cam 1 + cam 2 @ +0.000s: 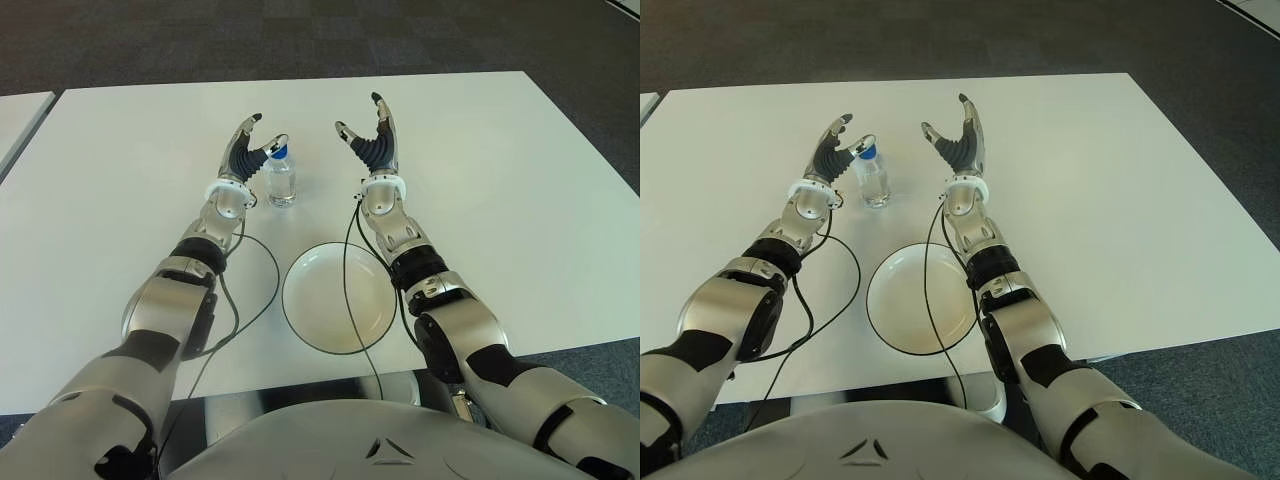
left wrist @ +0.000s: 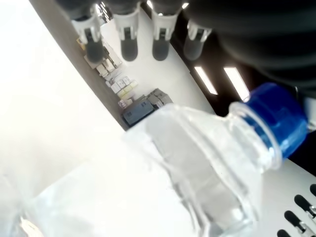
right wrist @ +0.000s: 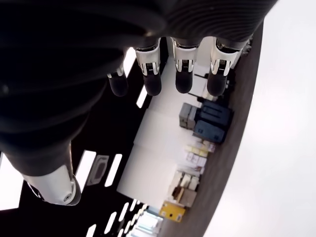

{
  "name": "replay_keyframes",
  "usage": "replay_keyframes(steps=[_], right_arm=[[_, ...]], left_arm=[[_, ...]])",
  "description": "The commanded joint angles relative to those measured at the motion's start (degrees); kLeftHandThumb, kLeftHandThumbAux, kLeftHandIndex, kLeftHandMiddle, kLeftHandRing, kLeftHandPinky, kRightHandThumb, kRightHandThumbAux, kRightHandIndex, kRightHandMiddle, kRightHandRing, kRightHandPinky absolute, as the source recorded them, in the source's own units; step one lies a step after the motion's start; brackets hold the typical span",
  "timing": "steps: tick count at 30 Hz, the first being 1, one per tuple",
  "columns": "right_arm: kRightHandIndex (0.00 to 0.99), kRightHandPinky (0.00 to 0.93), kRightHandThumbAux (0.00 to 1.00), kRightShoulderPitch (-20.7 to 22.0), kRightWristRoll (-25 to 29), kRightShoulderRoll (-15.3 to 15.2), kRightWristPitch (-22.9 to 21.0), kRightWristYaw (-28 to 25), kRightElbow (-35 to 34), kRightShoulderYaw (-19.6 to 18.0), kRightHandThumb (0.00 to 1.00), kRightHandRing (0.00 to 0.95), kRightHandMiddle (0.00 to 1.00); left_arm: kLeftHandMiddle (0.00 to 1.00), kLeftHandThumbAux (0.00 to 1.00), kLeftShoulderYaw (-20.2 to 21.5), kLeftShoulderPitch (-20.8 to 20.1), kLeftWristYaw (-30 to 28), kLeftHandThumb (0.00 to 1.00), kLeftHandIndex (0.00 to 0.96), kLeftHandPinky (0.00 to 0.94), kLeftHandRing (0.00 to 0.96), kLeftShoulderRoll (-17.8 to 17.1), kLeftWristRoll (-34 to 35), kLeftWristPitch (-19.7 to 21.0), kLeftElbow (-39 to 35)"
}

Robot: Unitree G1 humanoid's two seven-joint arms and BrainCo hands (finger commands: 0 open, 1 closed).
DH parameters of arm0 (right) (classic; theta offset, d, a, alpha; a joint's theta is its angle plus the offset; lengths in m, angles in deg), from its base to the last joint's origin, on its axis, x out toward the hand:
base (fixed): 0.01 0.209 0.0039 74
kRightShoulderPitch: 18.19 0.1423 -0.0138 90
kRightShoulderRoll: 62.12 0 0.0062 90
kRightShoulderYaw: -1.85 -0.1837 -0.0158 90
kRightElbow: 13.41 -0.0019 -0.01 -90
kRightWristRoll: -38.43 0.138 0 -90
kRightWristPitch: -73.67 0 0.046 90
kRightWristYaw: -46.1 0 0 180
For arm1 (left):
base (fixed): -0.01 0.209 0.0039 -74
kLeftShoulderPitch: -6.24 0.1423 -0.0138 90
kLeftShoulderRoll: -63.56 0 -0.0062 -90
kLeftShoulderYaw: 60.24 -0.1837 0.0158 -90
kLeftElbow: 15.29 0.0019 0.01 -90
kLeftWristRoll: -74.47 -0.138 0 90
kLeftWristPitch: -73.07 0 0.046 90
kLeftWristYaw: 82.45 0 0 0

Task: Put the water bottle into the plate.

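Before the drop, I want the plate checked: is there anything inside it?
No object lies in the plate; its white inside is bare. Two black cables cross over it, hiding thin strips. The bottle stands beyond it, by the left hand.

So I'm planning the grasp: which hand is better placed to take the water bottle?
The left hand. It is open right beside the water bottle, which fills its wrist view. The right hand is open too, but farther off, across a gap of bare table.

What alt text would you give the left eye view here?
A small water bottle with a blue cap stands upright on a white table, with the robot's open left hand right beside it. The right hand is raised open nearby, and an empty white plate sits closer to the robot.
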Motion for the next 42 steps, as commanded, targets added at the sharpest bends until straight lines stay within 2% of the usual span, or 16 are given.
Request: replay_keyframes(steps=[1, 11, 18, 23, 30, 34, 39, 42], right_arm=[[0.014, 0.031, 0.644, -1.9, 0.2, -0.1, -1.7, -0.3, -1.5, -1.0, 0.419, 0.0, 0.0], [0.012, 0.014, 0.653, -2.9, 0.4, 0.1, -1.8, 0.4, -3.3, -2.6, 0.423, 0.0, 0.0], [0.008, 0.014, 0.657, -2.9, 0.0, -0.1, -2.0, 1.1, -2.9, -2.9, 0.406, 0.0, 0.0], [0.011, 0.034, 0.66, -3.0, -0.7, -0.3, -2.3, 1.9, -2.7, -2.8, 0.403, 0.0, 0.0], [0.009, 0.02, 0.663, -3.5, -0.8, -0.6, -3.1, 2.2, -3.8, -2.8, 0.401, 0.0, 0.0], [0.005, 0.009, 0.667, -4.0, -0.7, -0.5, -3.4, 2.1, -5.2, -3.0, 0.401, 0.0, 0.0], [0.001, 0.014, 0.669, -5.1, -0.6, -0.5, -3.3, 2.3, -7.5, -3.4, 0.409, 0.0, 0.0], [0.0, 0.006, 0.664, -5.7, -0.5, -0.5, -3.2, 2.2, -8.8, -3.6, 0.401, 0.0, 0.0]], left_arm=[[0.0, 0.305, -2.1, 2.7, -1.5, 0.628, 0.0, 0.017, 0.0, -0.2, -1.7, -2.1, 2.4], [0.0, 0.296, -3.1, 4.7, -6.8, 0.637, 0.0, 0.015, 0.0, -0.3, -0.7, -4.8, 2.7], [0.0, 0.294, -3.0, 7.9, -11.2, 0.649, 0.0, 0.042, 0.0, 0.1, 0.9, -7.9, -0.3], [0.0, 0.296, -2.5, 10.2, -14.8, 0.683, 0.0, 0.06, 0.0, -0.1, 2.6, -9.3, -3.1], [0.0, 0.281, -2.0, 11.2, -19.5, 0.719, 0.0, 0.068, 0.0, -0.6, 4.7, -10.5, -3.6], [0.0, 0.27, -2.3, 11.1, -19.3, 0.722, 0.0, 0.073, 0.0, -0.9, 4.3, -10.5, -2.6], [0.0, 0.254, -3.4, 10.9, -15.8, 0.685, 0.0, 0.085, 0.0, -1.4, 2.0, -10.1, -1.5], [0.0, 0.251, -3.5, 10.9, -14.1, 0.679, 0.0, 0.141, 0.019, -1.3, 1.4, -10.1, -1.3]])
